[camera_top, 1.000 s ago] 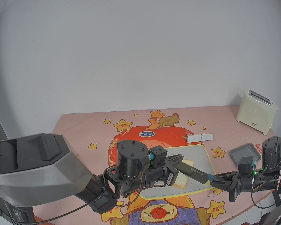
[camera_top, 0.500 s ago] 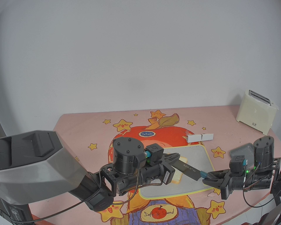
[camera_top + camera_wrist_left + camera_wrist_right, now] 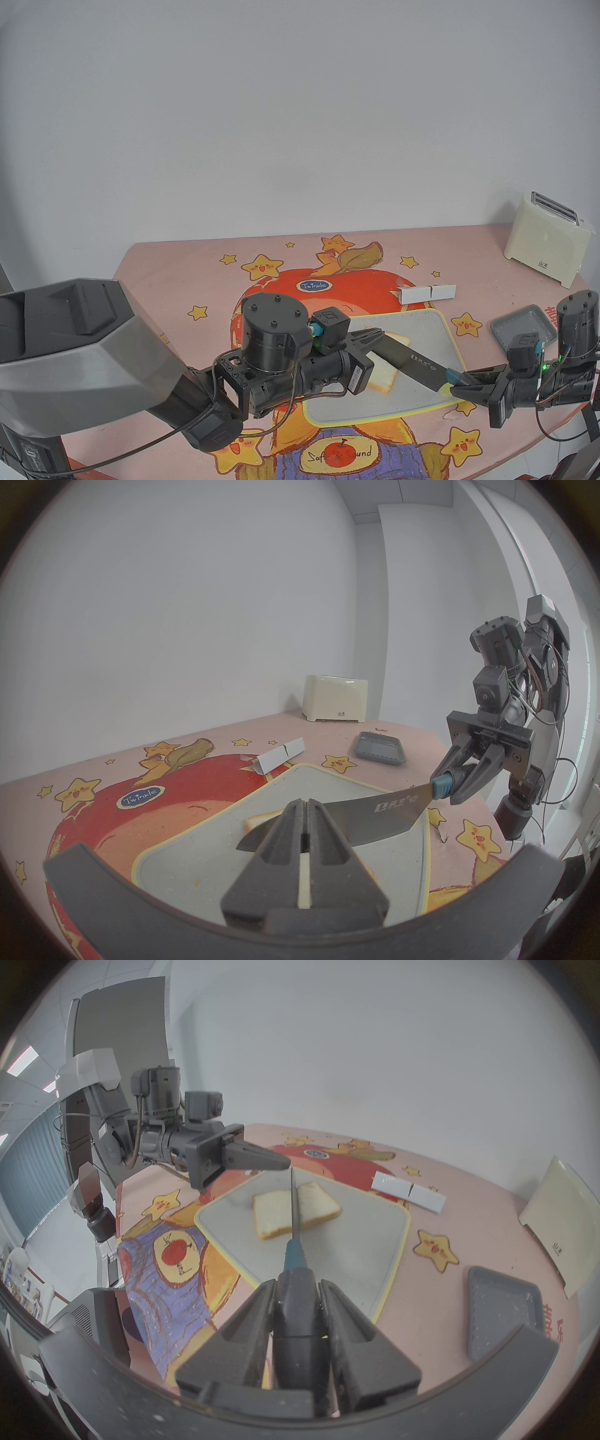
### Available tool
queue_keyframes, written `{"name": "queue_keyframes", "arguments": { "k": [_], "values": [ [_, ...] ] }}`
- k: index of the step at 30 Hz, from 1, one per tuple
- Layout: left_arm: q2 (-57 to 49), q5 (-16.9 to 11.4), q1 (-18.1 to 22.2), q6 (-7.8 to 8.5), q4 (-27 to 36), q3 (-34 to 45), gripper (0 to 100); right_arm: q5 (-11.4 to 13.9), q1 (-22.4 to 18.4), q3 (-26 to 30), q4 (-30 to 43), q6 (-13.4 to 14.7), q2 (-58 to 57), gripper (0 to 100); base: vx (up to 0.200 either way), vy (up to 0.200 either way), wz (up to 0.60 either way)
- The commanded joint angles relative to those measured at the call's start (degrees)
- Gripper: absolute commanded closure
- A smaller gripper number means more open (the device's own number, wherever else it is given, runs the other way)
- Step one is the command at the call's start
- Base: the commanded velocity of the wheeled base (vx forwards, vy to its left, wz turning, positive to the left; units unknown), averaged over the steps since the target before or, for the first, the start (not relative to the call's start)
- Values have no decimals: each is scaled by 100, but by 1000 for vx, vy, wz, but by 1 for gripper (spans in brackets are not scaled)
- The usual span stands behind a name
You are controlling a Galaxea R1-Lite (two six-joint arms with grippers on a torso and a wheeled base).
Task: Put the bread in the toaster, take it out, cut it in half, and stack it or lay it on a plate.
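Observation:
A slice of bread (image 3: 382,377) lies on the grey cutting board (image 3: 425,325) with a yellow rim. My right gripper (image 3: 469,387) is shut on the blue-collared handle of a dark knife (image 3: 412,361). In the right wrist view the blade (image 3: 292,1204) stands on edge across the middle of the slice (image 3: 275,1216). My left gripper (image 3: 374,335) is shut, its fingertips (image 3: 275,1162) over the slice's left edge; whether they touch it I cannot tell. The left wrist view has the blade (image 3: 375,811) just beyond those shut fingers (image 3: 281,836).
A cream toaster (image 3: 547,240) stands at the table's far right corner. A small grey plate (image 3: 524,325) lies right of the board, near my right arm. A folded white card (image 3: 428,292) sits just behind the board. The table's right and front edges are close.
The knife slid left across the bread, then drew back right with my right arm. My left gripper shifted slightly left and stayed there, still shut.

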Motion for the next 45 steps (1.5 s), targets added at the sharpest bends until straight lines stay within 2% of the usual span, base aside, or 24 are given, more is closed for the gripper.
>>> {"name": "queue_keyframes", "arguments": {
  "k": [1,6,37,45],
  "values": [
    [-198,5,6,-4,-21,83,100,-61,-6,-34,-43,-6,-87,100,0,0,0],
    [-215,-4,6,-4,-30,136,100,-148,-6,-61,-43,-6,-139,100,0,0,0],
    [-215,5,6,-4,-39,145,100,-148,47,-192,-43,12,353,100,0,0,0],
    [-206,5,6,-13,-48,145,100,-148,188,-210,-149,30,555,100,0,0,0]
  ]
}}
